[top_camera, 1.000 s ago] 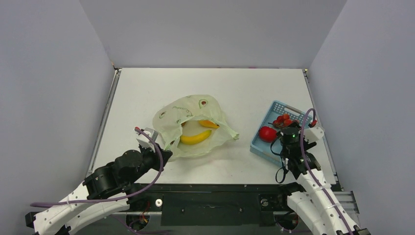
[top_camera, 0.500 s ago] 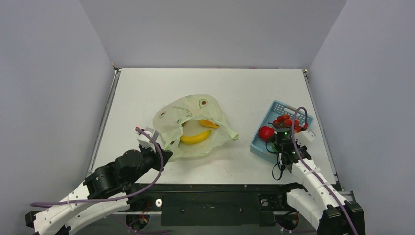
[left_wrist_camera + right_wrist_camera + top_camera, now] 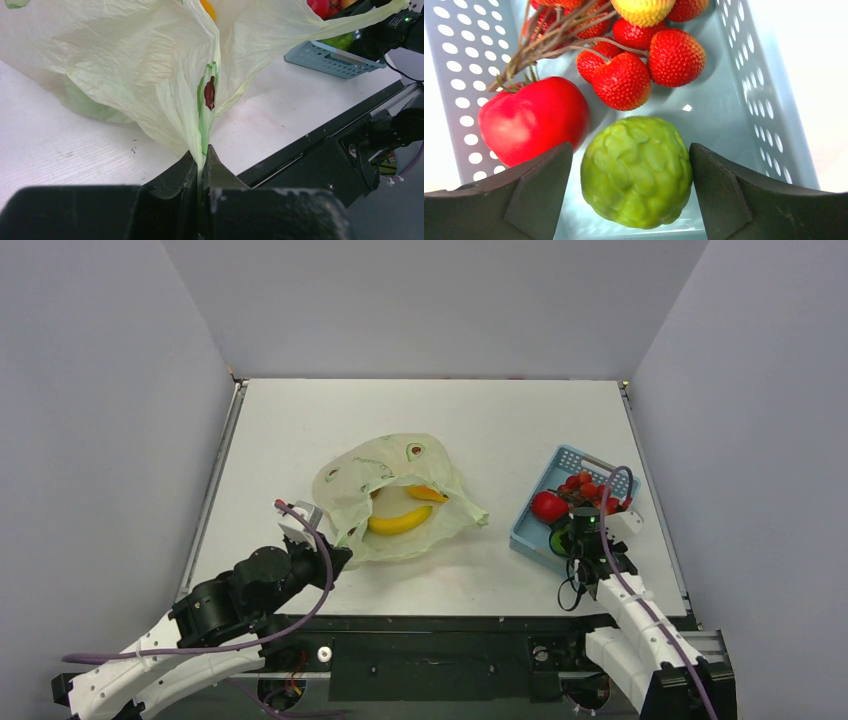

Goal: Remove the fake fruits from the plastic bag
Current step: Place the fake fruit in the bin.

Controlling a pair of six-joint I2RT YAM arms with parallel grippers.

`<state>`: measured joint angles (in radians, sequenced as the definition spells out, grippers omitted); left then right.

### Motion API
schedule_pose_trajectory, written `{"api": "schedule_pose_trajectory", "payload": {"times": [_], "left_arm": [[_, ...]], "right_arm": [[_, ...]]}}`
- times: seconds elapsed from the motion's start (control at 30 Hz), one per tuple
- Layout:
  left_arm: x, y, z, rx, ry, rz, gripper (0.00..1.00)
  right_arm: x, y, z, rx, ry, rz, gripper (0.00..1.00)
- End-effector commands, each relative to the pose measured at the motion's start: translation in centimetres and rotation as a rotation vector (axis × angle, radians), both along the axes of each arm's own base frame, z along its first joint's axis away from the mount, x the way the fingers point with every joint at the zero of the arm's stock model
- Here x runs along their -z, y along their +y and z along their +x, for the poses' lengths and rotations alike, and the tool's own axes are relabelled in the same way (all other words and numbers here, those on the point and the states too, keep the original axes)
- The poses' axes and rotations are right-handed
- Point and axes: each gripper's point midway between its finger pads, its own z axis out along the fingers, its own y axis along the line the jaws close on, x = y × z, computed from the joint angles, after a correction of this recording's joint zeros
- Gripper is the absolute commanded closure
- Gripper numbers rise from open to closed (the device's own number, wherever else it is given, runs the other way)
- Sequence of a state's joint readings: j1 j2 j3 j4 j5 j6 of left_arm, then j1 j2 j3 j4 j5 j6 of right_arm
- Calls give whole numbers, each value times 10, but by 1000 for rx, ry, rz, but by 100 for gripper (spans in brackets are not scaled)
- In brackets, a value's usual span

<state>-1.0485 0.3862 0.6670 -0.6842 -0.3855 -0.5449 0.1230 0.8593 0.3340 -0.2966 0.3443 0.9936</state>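
The pale yellow-green plastic bag [image 3: 400, 475] lies mid-table with its mouth open. A yellow banana [image 3: 398, 522] and an orange fruit [image 3: 428, 492] show inside it. My left gripper [image 3: 340, 548] is shut on the bag's near edge [image 3: 150, 60], the film pinched between the jaws [image 3: 202, 155]. My right gripper [image 3: 562, 533] is open over the basket, its jaws either side of a bumpy green fruit [image 3: 636, 172] that rests on the basket floor. A red round fruit [image 3: 534, 120] and a bunch of red bumpy berries [image 3: 644, 60] lie beside it.
The blue lattice basket [image 3: 560, 462] stands at the right, near the table's right edge. Its perforated walls [image 3: 744, 100] close in both sides of my right gripper. The black front rail of the table [image 3: 320, 150] runs below the bag.
My right gripper has drawn back a little toward the near edge of the basket, and the green fruit now shows in the basket. The left arm and bag have not moved.
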Motion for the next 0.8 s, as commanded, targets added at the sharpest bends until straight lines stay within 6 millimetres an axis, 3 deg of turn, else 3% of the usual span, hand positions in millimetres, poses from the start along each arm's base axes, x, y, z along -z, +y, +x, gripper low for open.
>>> {"api": "schedule_pose_trajectory", "payload": {"times": [0.0, 0.17, 0.47, 0.6, 0.77], "left_arm": [[-14, -6, 1, 15, -33, -49, 100], [-14, -5, 3, 3, -33, -43, 100], [-16, -2, 3, -11, -38, -57, 100], [-16, -2, 3, -10, -37, -55, 100], [-15, -4, 2, 1, -32, -55, 100]], "right_arm": [[-23, -4, 6, -17, -59, -27, 15], [-53, -9, 5, -60, -72, -79, 2], [-120, 0, 10, -225, -229, -159, 0], [-152, 34, 25, -424, -322, -124, 3], [-205, 103, 27, -682, -458, -102, 5]]}}
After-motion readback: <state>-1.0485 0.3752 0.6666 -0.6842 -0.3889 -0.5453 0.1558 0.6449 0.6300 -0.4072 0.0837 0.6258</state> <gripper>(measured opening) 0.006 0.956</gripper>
